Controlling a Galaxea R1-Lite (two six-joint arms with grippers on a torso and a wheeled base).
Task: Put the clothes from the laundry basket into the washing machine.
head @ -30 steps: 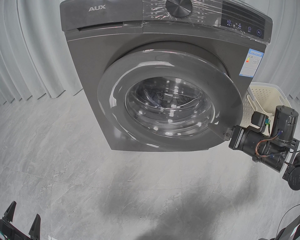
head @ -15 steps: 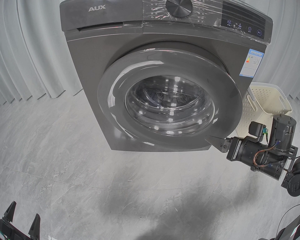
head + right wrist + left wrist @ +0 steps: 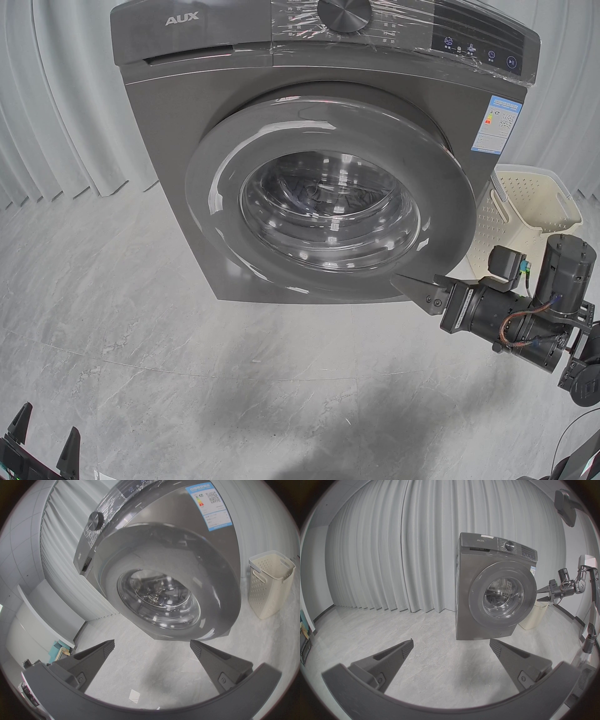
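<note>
The washing machine (image 3: 181,125) stands on a pale tiled floor (image 3: 187,362) in front of a grey pleated curtain (image 3: 62,94). Its round door (image 3: 215,187) is in front of the drum opening, though from these angles I cannot tell whether it is latched. Through the door's glass window (image 3: 350,237), dark clothes (image 3: 304,189) lie inside the drum, towards its back. A dial (image 3: 342,12) sits at the middle of the control strip along the top, which is wrapped in clear film, and a blue and white label (image 3: 497,125) is stuck on the front panel's upper right corner.

The laundry basket (image 3: 531,206), cream and perforated, stands upright on the floor just beside the machine's right side, its open top facing up.

The right end effector (image 3: 152,642) is held in the air before the lower right edge of the door, pointing at the machine. Its fingers are spread wide and grip nothing. In the head view its tip sits very near the door's rim; the left wrist view shows it a little clear of the rim.

The left end effector (image 3: 50,420) is low and well apart from the machine, on the robot's left above the floor. Its fingers are likewise spread, with nothing between them.
</note>
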